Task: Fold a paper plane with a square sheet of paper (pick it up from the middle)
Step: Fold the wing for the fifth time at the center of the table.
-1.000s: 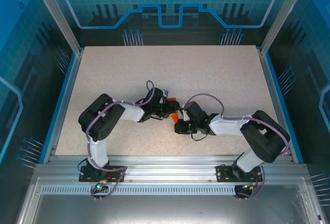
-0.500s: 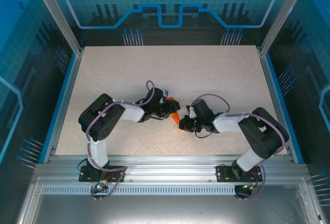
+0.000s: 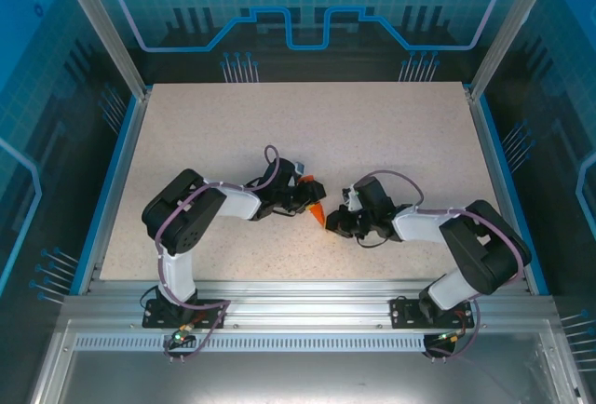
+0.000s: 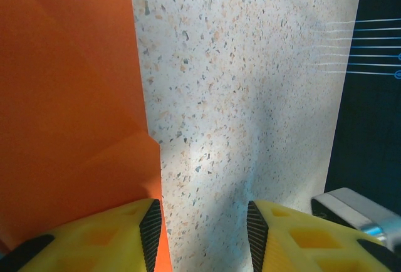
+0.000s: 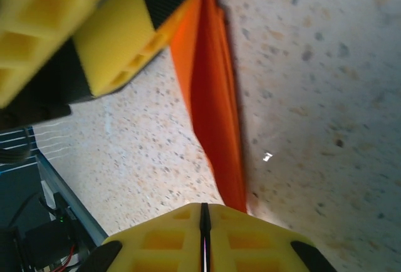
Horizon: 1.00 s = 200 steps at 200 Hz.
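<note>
Paper plane (image 3: 318, 210): table (image 3: 391, 134) centre, long axis diagonal, wide end far-left, tip near-right.
Left gripper (image 4: 203, 222): jaws apart, one finger (image 4: 94, 240) over the wide end.
Right gripper (image 5: 202, 212): pressed together, nearer and seemingly touching the tip.

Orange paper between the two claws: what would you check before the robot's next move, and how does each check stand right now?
1. Folded orange paper within reach of both grippers: ok.
2. Left gripper open, one finger against the paper: ok.
3. Right gripper shut, nothing between its fingers: ok.
4. The two grippers apart, not touching each other: ok.
5. Paper pinned firmly enough not to slide: cannot tell.
6. Creases sharp and even: cannot tell.
</note>
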### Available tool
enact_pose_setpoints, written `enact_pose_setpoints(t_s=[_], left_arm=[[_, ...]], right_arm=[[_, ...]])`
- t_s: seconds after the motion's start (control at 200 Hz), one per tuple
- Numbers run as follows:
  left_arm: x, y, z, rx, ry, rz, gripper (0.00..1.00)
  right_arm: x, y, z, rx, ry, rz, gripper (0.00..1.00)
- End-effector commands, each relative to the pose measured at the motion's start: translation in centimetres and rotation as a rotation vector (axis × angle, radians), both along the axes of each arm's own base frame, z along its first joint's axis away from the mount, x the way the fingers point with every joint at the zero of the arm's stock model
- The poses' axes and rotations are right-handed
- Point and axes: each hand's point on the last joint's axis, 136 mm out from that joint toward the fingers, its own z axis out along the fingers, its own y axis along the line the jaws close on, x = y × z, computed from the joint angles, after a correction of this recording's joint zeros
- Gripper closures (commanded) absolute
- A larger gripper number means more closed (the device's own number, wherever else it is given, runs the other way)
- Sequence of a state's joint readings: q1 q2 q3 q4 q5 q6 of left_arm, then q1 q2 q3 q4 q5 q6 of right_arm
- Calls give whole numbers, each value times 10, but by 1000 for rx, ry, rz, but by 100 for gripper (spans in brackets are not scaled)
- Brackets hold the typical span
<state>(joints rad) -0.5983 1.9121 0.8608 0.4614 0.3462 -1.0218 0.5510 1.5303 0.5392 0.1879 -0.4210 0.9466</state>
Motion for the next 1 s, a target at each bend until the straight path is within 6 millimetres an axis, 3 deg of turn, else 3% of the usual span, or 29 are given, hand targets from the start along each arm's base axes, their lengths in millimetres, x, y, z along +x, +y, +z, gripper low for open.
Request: enact_pose_setpoints(t_s=[0.0, 0.2, 0.305, 0.495, 0.755, 0.995], left_arm=[[1, 2, -9, 22, 34, 3, 55], [1, 1, -7, 18, 31, 3, 55], [1, 1, -7, 17, 33, 3, 55], [2, 0, -6, 23, 24, -5, 54], [10, 7, -4, 47, -27, -21, 53], [33, 24, -2, 54, -120, -25, 49]], right_arm=[[8, 14, 13, 33, -22, 24, 89], [24, 20, -7, 5, 5, -15, 89], [26, 9, -25, -60, 33, -62, 89], [7, -20, -55, -204, 114, -83, 91], [-6, -34, -63, -185, 146, -95, 95], [-11, -42, -66, -196, 170, -76, 96]])
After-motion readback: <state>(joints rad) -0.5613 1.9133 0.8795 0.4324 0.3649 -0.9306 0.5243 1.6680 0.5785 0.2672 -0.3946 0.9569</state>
